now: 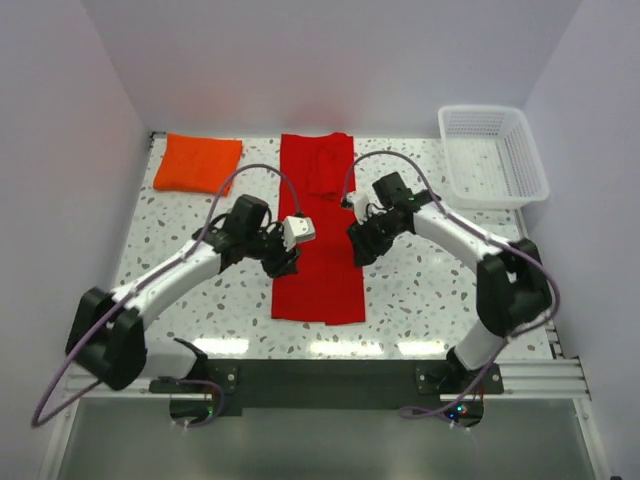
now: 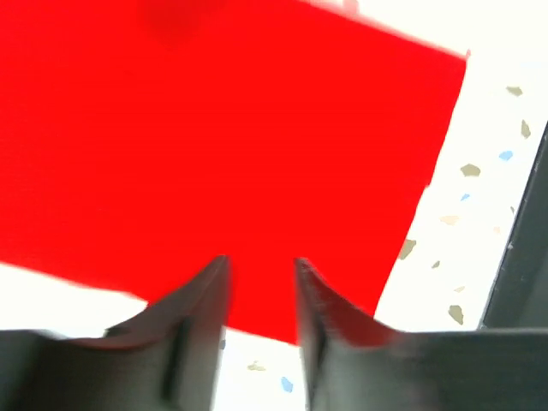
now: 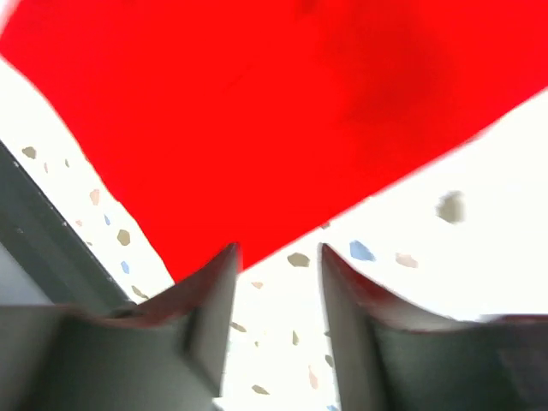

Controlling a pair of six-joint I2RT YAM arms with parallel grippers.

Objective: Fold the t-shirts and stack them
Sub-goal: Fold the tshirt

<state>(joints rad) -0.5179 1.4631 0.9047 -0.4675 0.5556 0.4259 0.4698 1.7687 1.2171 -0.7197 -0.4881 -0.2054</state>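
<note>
Top external view shows the red shirt (image 1: 320, 275) lying as a long folded strip down the middle of the speckled desk (image 1: 425, 290), with a smaller folded flap at its far end. The orange shirt (image 1: 197, 163), a flat pad, sits in the far left corner, well apart from the red one. A white basket (image 1: 492, 112) stands at the far right. The left tool (image 1: 285, 262) is at the strip's left edge and the right tool (image 1: 360, 245) at its right edge. In the wrist views both tools have their fingers slightly spread and pinch nothing, with red cloth just beyond the tips.
</note>
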